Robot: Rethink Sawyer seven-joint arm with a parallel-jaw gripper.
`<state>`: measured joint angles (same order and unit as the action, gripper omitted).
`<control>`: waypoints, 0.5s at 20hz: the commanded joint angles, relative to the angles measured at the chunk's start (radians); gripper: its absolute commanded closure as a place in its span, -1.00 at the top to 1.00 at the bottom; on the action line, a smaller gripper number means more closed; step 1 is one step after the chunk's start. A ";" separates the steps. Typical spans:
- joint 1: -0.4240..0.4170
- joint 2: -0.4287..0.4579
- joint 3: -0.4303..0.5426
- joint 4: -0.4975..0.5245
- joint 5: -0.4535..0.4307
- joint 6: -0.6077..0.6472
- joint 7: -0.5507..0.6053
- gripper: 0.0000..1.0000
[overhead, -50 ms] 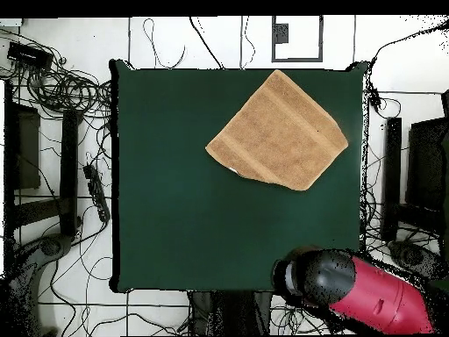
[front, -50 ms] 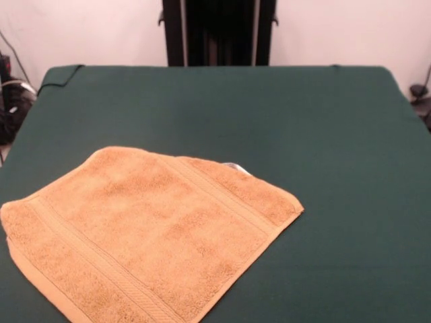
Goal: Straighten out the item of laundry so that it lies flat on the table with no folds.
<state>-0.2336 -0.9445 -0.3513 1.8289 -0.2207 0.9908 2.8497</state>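
Note:
The item of laundry, an orange-tan terry towel with woven border bands, lies spread and turned diagonally on the green table. In the front view it fills the near left, and its near corner runs off the picture's bottom edge. A bit of white label peeks out at its far edge. From overhead the towel sits in the table's upper right part, and one side looks shorter than the others. The red and black arm reaches in over the table's lower right corner. Its gripper does not show in the front view.
Cables and black equipment lie on the floor round the table on both sides. The robot's dark pedestal stands behind the table's far edge. A dark cord drapes over the far left corner.

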 commanded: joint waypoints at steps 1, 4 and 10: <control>0.066 0.155 0.001 -0.088 0.100 0.018 0.367 1.00; 0.087 0.192 -0.020 -0.117 0.134 0.017 0.392 1.00; 0.123 0.255 -0.059 -0.160 0.196 0.016 0.418 1.00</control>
<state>-0.1645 -0.7872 -0.4162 1.7358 -0.1151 0.9906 2.9035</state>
